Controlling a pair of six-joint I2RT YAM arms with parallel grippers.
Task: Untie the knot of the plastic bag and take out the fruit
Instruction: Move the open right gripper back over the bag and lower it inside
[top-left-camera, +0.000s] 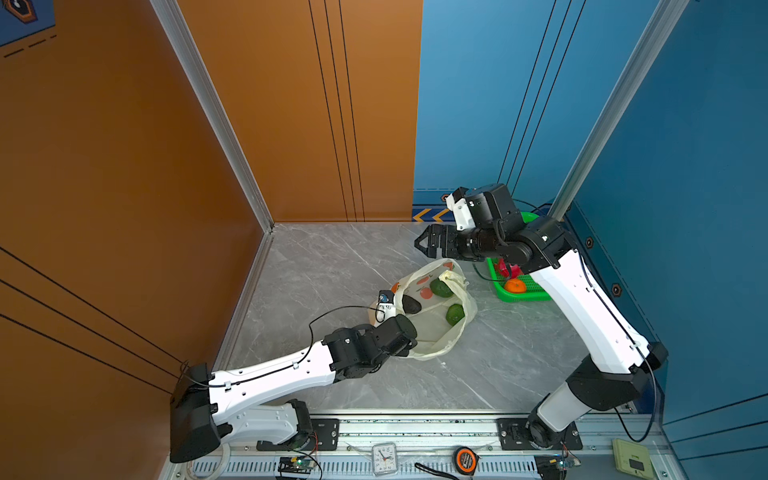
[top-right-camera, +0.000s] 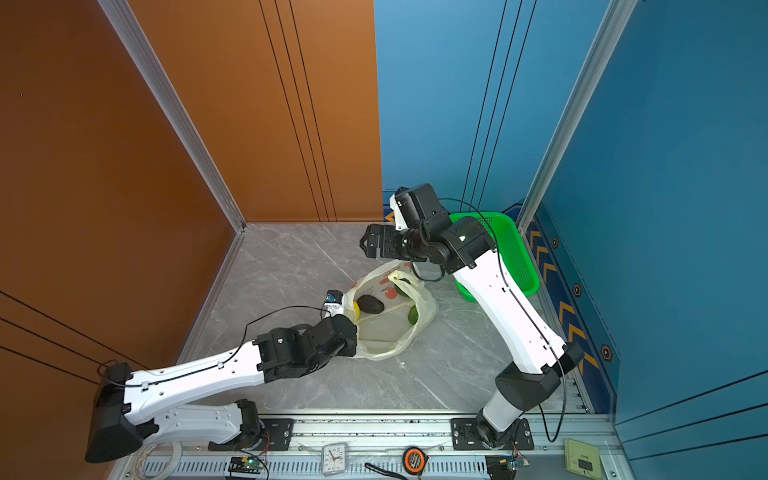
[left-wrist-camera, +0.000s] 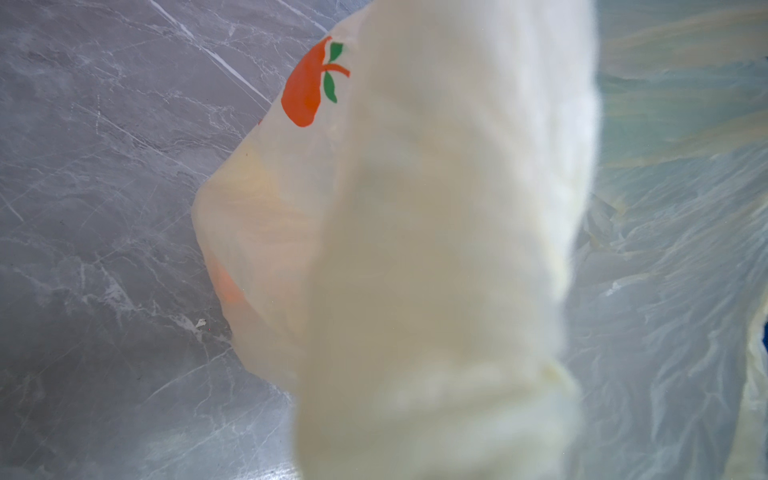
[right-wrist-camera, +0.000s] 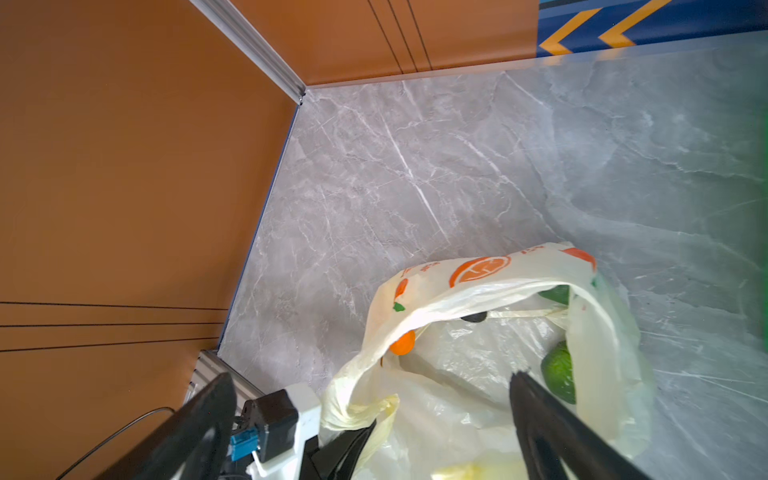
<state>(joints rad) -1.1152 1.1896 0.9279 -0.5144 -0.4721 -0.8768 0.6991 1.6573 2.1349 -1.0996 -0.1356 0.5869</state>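
The plastic bag (top-left-camera: 436, 332) lies on the grey marble table with its mouth gaping open; no knot shows. Inside it I see two green fruits (top-left-camera: 441, 288) (top-left-camera: 455, 313), a dark avocado (top-left-camera: 410, 304), a yellow fruit (top-right-camera: 356, 309) and an orange (right-wrist-camera: 402, 344). My left gripper (right-wrist-camera: 351, 438) is shut on a bunched cream-yellow handle at the bag's near-left rim. In the left wrist view the plastic bag (left-wrist-camera: 291, 216) covers the jaws. My right gripper (top-left-camera: 419, 243) hangs open and empty above the bag's far side, its fingers (right-wrist-camera: 536, 407) spread wide.
A green perforated basket (top-left-camera: 530, 295) at the back right, partly under the right arm, holds an orange (top-left-camera: 515, 285) and a pink-red dragon fruit (top-left-camera: 509, 269). Orange wall on the left, blue wall on the right. A clock (top-left-camera: 384, 457) and a tape measure (top-left-camera: 465, 459) lie on the front rail.
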